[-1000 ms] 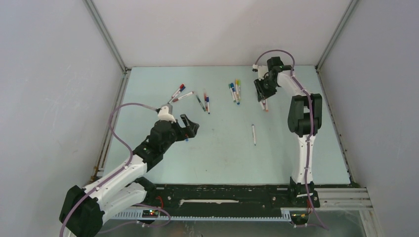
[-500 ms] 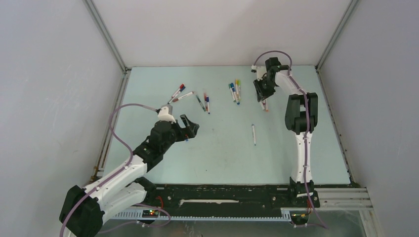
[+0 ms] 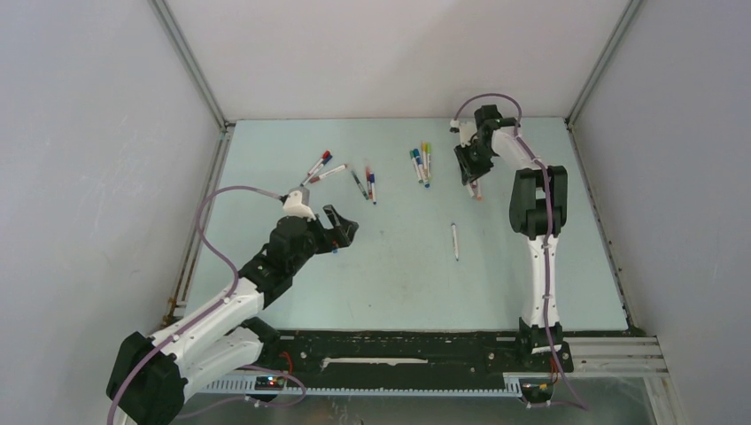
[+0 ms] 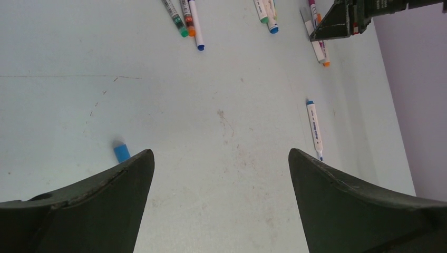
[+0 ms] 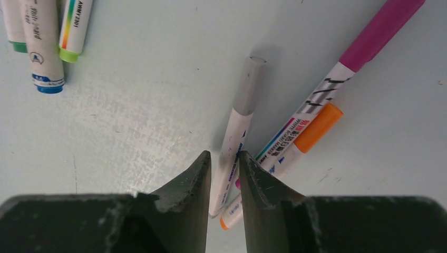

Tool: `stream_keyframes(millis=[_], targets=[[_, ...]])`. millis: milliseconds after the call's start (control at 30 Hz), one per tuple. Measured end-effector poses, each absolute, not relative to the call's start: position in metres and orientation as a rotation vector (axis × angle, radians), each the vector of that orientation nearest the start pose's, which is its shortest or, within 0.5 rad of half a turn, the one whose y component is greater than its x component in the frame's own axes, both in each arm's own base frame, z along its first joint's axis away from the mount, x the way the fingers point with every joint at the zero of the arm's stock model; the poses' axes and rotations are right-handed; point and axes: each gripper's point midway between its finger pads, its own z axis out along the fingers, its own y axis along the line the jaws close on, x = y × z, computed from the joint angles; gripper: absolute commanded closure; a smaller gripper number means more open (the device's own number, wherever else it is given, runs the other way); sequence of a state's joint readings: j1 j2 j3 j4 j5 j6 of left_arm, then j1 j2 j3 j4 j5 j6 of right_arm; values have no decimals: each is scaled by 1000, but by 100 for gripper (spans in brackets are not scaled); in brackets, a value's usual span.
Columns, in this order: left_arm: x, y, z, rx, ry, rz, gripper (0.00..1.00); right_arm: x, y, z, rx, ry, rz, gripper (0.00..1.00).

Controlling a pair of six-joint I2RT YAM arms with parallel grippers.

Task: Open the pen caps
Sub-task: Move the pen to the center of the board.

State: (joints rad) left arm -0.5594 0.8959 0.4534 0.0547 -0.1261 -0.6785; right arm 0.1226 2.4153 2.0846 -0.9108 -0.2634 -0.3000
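Pale green table [image 3: 398, 274], bearing two arms: left gripper [image 3: 341, 232] hovering released, jaws wide apart, over the near-left area; right gripper [image 5: 225, 174] at the far right, fingers slightly apart over the white barrel of a grey-capped pen [image 5: 234, 142], its grey cap [image 5: 249, 87] still on. Pens, scattered along the far half in small clusters, with pen caps [image 4: 188, 29] still on the tips; one lone pen [image 3: 455, 241] near centre. One loose blue cap [image 4: 121, 152], lying on the table just beside the left gripper's finger.
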Motion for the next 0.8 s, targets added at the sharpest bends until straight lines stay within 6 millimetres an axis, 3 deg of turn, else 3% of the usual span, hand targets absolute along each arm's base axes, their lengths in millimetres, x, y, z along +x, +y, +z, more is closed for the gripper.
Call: stream_keyframes(millis=[267,500,800], targets=[[273,-176,147,-207,1996,-695,0,502,95,14,-669,2711,272,76],[271,-175,142,-207,2002,-693,0,498,98,12,-721,2699,213,91],[265,-182,149,-196,1963,-777,0,450,103,12,-783,2747,250,100]])
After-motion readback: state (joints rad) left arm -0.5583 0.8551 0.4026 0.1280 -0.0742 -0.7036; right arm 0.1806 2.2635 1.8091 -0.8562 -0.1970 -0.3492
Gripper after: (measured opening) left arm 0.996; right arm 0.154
